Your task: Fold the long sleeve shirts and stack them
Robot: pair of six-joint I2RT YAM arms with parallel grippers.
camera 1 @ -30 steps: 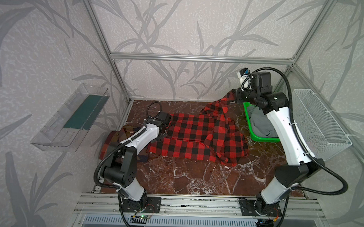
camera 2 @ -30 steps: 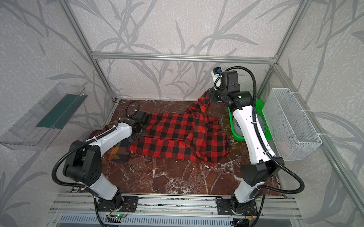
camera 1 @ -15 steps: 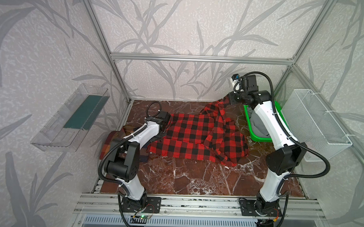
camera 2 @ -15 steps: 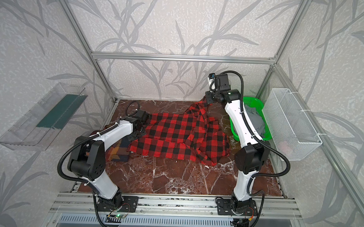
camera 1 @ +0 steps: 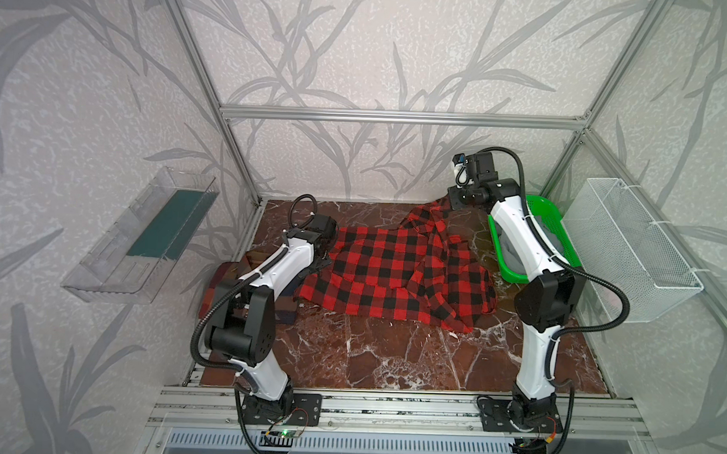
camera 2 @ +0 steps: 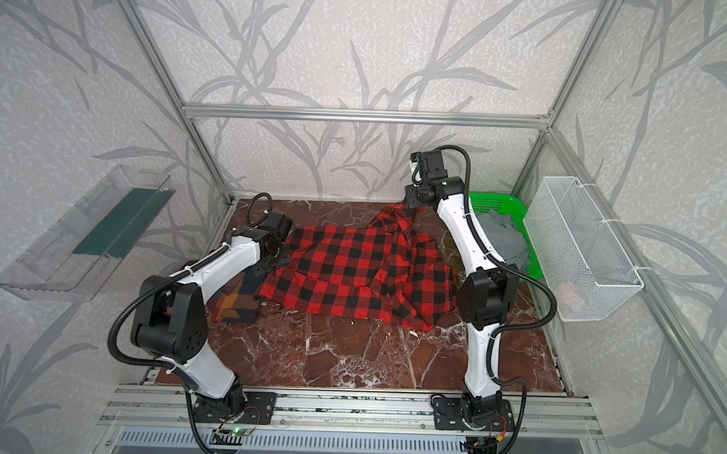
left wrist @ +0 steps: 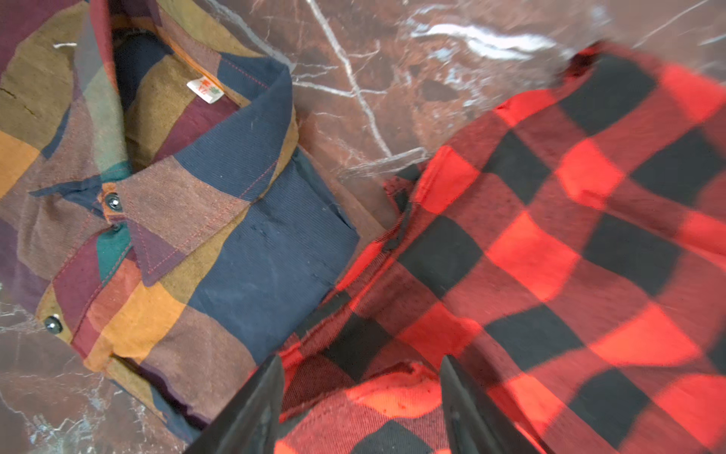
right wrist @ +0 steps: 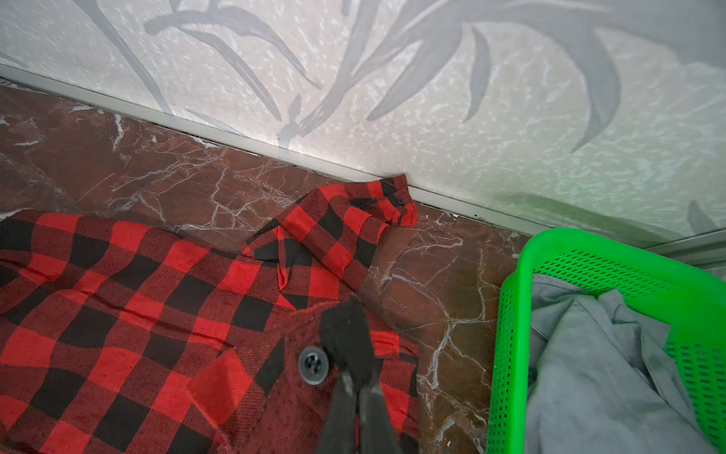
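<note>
Obs. from my two arms, folding job part done. The red-and-black shirt [camera 1: 393,275] lies spread but rumpled across the middle of the table [camera 1: 390,353], w/ one sleeve's cuff [right wrist: 393,200] run up against the back wall. My right fingers [right wrist: 347,342] are clamped together on a fold of that shirt just beside a grey button [right wrist: 313,364], at the cloth's far right corner, which peaks up off the table. Judged reason: to keep that edge lifted and taut so the body can be squared. My left fingers [left wrist: 251,412] stand apart w/ nothing pinched, a hump of red check btwn and under them at the shirt's left edge. Judged: that side lies on the table and needs no hold. The plaid shirt [left wrist: 176,204] (brown, orange, maroon, navy) sits folded, collar up and buttoned, at the table's left edge, the red cloth touching its right side. Judged: it is the base of the stack, parked clear of the work area. The green basket [camera 1: 557,226] at far right holds grey cloth [right wrist: 589,353], near my right arm, not touched. Est.: one shirt done, second not yet folded. Risk: the red hem may drag over the folded shirt and disturb it.
</note>
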